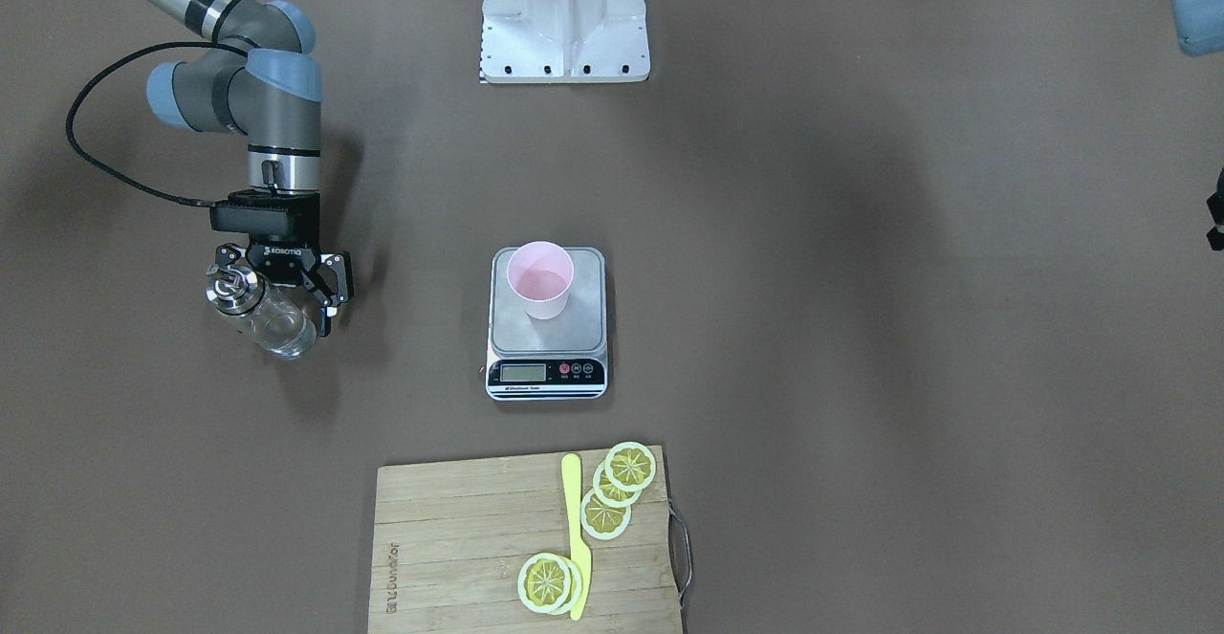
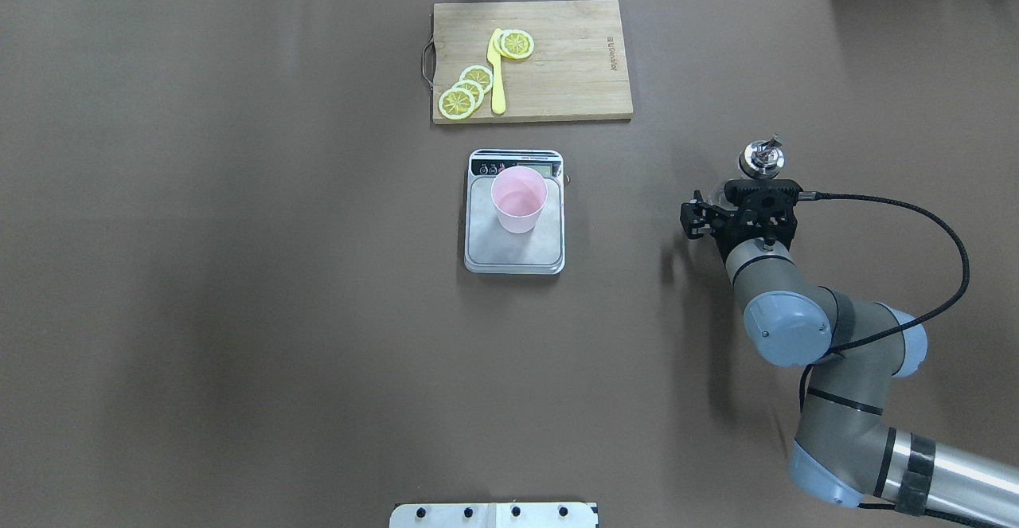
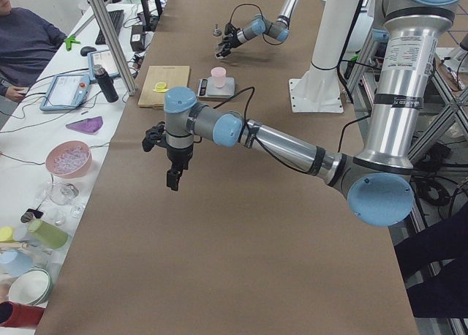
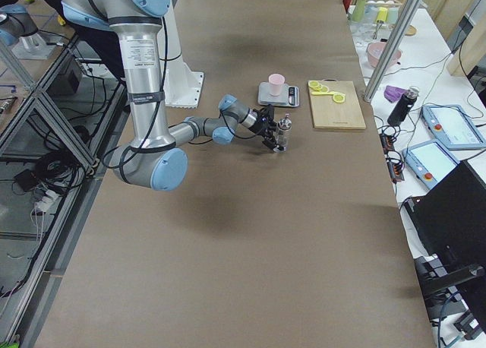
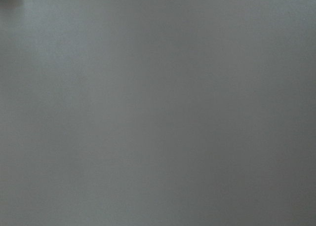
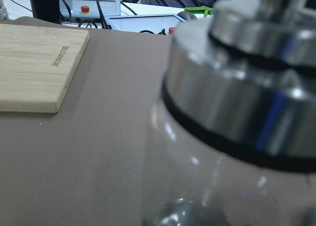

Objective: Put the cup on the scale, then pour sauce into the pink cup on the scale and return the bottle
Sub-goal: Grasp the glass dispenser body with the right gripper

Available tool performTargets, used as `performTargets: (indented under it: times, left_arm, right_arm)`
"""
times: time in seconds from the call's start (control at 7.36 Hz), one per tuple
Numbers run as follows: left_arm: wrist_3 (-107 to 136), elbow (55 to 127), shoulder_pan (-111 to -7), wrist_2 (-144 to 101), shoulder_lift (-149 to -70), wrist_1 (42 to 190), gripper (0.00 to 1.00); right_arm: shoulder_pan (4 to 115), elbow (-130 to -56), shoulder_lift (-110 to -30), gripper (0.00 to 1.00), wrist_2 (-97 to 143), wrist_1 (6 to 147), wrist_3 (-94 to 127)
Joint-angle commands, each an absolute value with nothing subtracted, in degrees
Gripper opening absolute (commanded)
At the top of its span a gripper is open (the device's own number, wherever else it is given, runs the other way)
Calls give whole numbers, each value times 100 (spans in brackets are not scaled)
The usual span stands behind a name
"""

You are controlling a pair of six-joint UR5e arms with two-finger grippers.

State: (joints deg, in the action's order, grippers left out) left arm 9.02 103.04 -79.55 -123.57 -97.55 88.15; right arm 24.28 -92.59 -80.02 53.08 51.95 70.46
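Between the jaws of the right gripper [image 1: 275, 309], the upright bottle [image 1: 282, 330]; clenched or released, unclear.

White capitals reading "ROBOTIQ" stand on the black body of the right pincer [image 1: 277, 307], just above the bottle [image 1: 275, 326] between its jaws. Well away from the pincer, on the scale [image 1: 547, 323], the grey display shows no digits that can be read, and the line of print beneath it is too small to read. Farther off, the cutting board [image 1: 459, 538] bears a burnt-in brand word along one edge, but its letters cannot be read with any certainty.
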Motion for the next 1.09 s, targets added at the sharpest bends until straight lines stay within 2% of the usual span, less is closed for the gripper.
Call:
performTargets:
  times: [0.0, 0.27, 0.41, 0.95]
  left_arm:
    - [905, 10318, -7954, -12357, -9756, 8807, 98]
    - [905, 10327, -7954, -12357, -9756, 8815, 98]
    - [914, 10336, -7954, -12357, -9765, 8815, 98]
    - [905, 10327, -7963, -12646, -9625, 8815, 98]
  right_arm:
    - [2435, -9220, -8016, 61, 5309, 5194, 7049]
    - [2435, -9202, -8007, 7, 5309, 5194, 7058]
    - [2435, -9280, -7972, 1, 5300, 5090, 7110]
    - [2443, -9334, -8051, 0, 5185, 4834, 7049]
